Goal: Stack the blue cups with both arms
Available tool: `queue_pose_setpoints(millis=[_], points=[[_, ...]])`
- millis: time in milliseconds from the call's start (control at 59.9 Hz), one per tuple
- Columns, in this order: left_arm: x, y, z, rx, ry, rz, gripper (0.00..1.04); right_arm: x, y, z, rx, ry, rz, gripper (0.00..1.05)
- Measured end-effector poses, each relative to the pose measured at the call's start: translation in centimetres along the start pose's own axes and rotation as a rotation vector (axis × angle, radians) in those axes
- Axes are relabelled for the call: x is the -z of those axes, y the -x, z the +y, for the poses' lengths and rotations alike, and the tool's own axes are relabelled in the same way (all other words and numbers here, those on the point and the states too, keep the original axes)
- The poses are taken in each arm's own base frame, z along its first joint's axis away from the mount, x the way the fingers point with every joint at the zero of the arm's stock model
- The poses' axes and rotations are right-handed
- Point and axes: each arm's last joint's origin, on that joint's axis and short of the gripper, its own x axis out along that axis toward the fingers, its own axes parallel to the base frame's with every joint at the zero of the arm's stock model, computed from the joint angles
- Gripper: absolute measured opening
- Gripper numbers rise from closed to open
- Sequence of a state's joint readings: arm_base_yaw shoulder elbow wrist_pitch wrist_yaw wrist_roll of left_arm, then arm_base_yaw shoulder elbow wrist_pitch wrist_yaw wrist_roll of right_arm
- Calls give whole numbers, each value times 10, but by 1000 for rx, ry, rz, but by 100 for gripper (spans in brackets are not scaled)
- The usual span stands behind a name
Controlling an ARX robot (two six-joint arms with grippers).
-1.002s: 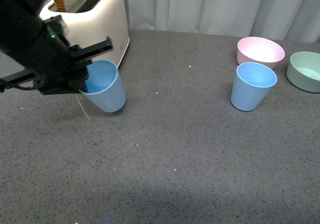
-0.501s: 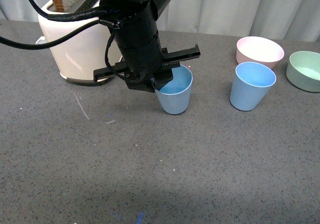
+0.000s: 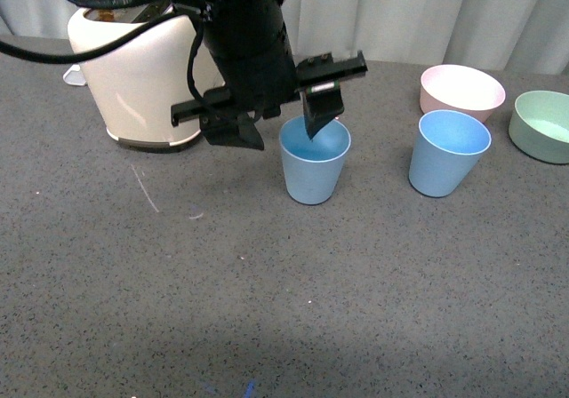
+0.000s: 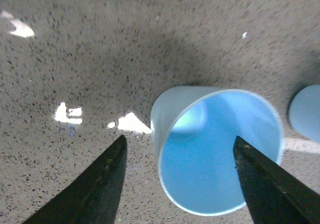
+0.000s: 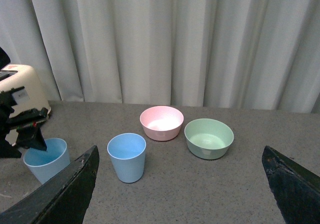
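Note:
One blue cup (image 3: 313, 169) stands upright on the grey table mid-scene, and my left gripper (image 3: 280, 124) hangs open just above it. One finger is over the cup's mouth and the other is outside its left wall. The left wrist view shows this cup (image 4: 220, 149) with the left gripper (image 4: 179, 139) straddling its wall without touching it. The second blue cup (image 3: 449, 154) stands upright to the right, also in the right wrist view (image 5: 127, 156). My right gripper (image 5: 180, 151) is open and empty, held back from the table and out of the front view.
A cream toaster (image 3: 142, 78) with bread in it stands at the back left. A pink bowl (image 3: 462, 91) and a green bowl (image 3: 542, 124) sit behind and right of the second cup. A curtain closes off the back.
The left arm carried the cup from beside the toaster rightwards to the middle of the table. Its jaws have opened and the cup now stands free.

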State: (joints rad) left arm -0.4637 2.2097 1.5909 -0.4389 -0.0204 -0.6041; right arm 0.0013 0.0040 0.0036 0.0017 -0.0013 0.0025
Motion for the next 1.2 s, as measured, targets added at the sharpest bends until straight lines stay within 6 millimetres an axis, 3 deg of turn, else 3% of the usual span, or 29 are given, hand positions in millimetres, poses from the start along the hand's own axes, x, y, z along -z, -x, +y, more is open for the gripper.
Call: queue_pose_setpoints(millis=[217, 267, 317, 368, 501, 585, 702, 768, 885, 1203], points=[[-10, 30, -4, 36, -17, -66, 98, 0, 0, 0, 0, 0, 0, 95], [-10, 30, -4, 37, -20, -67, 99, 0, 0, 0, 0, 0, 0, 95], [-8, 26, -3, 15, -57, -126, 95, 0, 0, 0, 0, 0, 0, 95], [-4, 19, 5, -46, -125, -312, 88, 0, 0, 0, 0, 0, 0, 95], [29, 18, 52, -137, -273, -672, 67, 0, 0, 0, 2, 0, 0, 95], [40, 40, 76, -86, -269, -890, 54, 0, 0, 0, 2, 0, 0, 95], [49, 91, 103, -36, -247, -1130, 34, 0, 0, 0, 0, 0, 0, 95], [61, 107, 121, -53, -246, -1152, 22, 0, 0, 0, 0, 0, 0, 95], [88, 112, 143, -63, -267, -1097, 4, 0, 0, 0, 0, 0, 0, 95], [132, 144, 180, -71, -279, -1096, 4, 0, 0, 0, 0, 0, 0, 95]])
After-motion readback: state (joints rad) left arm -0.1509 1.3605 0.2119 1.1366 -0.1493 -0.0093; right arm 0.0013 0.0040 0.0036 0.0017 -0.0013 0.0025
